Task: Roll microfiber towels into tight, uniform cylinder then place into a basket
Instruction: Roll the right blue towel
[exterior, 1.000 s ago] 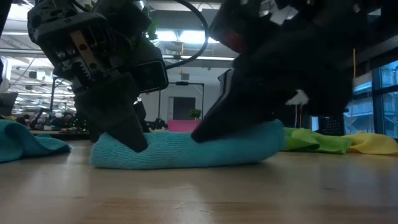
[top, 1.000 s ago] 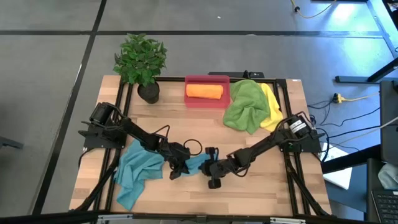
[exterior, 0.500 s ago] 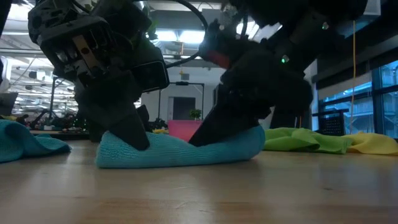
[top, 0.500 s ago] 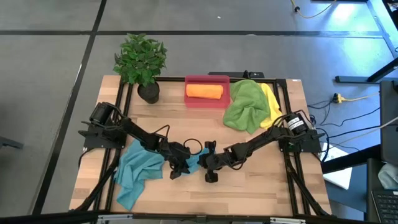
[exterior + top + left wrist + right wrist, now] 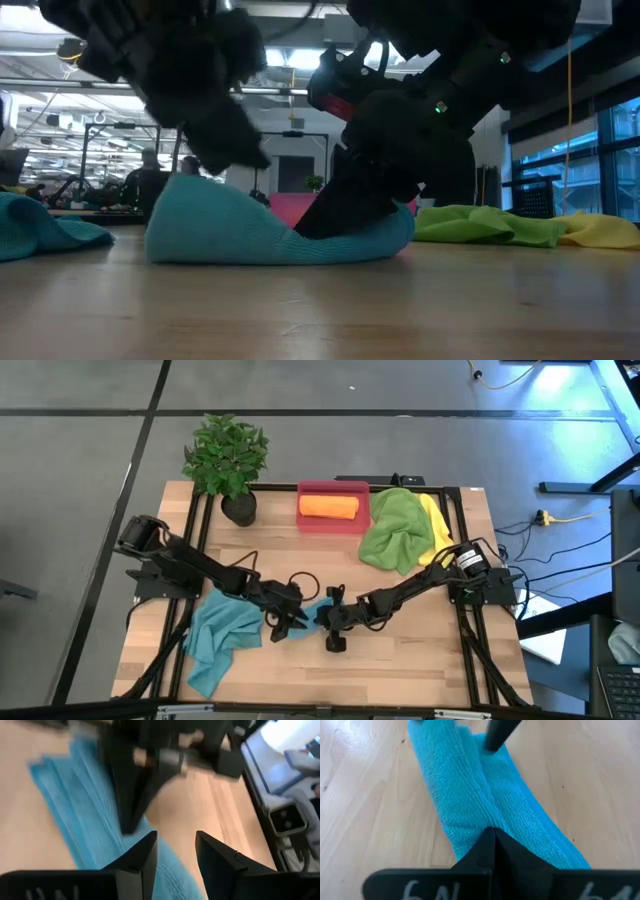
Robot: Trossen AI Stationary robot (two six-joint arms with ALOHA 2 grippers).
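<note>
- Teal-blue folded microfiber towel lies mid-table, front of centre; right gripper, fingers pressed together, pins its end
- left gripper, fingers spread apart, hovers over the other end; its wrist picture is blurred

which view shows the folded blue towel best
The right wrist view: the folded blue towel crosses it, folds clear. The low view shows it side-on under both arms. From above only a sliver shows; the left wrist view is blurred.
</note>
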